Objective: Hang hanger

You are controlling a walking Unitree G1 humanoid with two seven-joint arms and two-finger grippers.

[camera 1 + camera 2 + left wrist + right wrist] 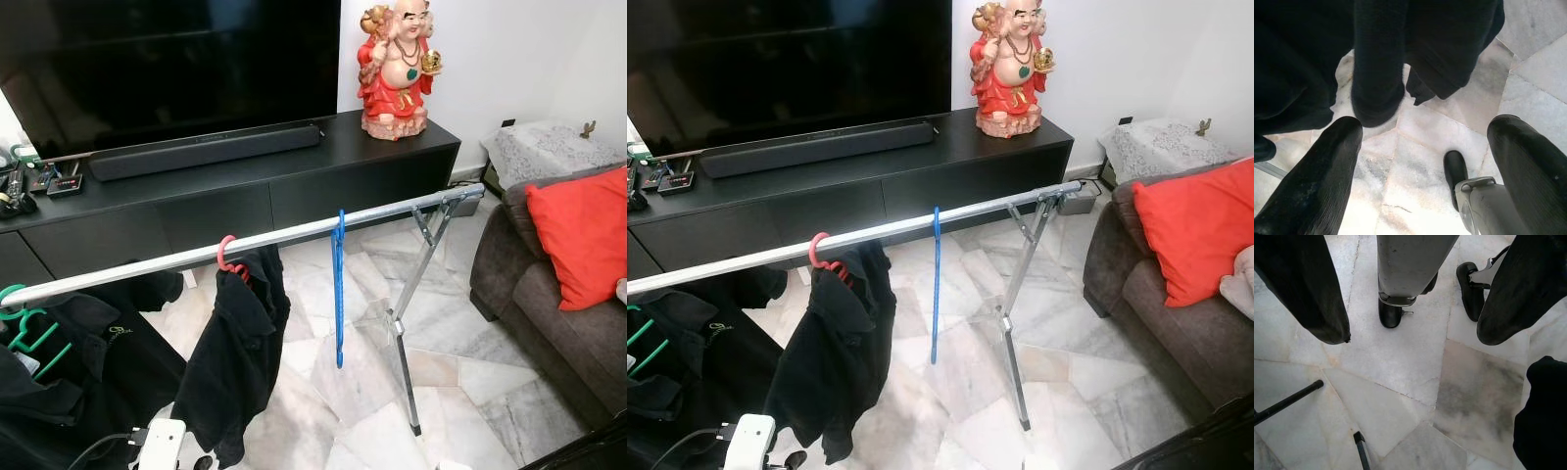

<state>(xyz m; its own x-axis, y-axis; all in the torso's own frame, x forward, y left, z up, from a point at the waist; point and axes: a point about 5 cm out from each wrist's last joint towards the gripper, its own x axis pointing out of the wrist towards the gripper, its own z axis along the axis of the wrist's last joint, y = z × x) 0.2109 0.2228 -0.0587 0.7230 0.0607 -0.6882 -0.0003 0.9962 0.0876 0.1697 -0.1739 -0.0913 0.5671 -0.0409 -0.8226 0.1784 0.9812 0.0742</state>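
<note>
The blue hanger (339, 294) hangs by its hook on the silver rail (294, 236) of the drying rack, seen edge-on, nearer the end with the folding legs (404, 323). It dangles free above the marble floor (323, 392), touching nothing but the rail. Just beside it toward the robot's left, a pink hanger (230, 257) carries a black shirt (240, 343) that droops low. Further left, a green hanger (29, 328) holds another black garment (88, 372) with a small pale mark on the chest, too small to read.

Both arms are down low. The left gripper (1425, 166) points at the floor under the hems of the black clothes, its two black fingers (1317, 176) spread wide with nothing between them. The right gripper (1410, 298) also faces the marble, fingers (1308, 289) parted and empty; the robot's legs and black feet show beyond it.

Behind the rack stands a long black cabinet (294, 186) with a soundbar (206, 150) along its top edge under a big dark television (176, 59), and a red and gold laughing Buddha statue (397, 69) at its right end. A brown sofa (549, 304) with a red cushion (583, 235) sits to the right. No writing can be read anywhere.
</note>
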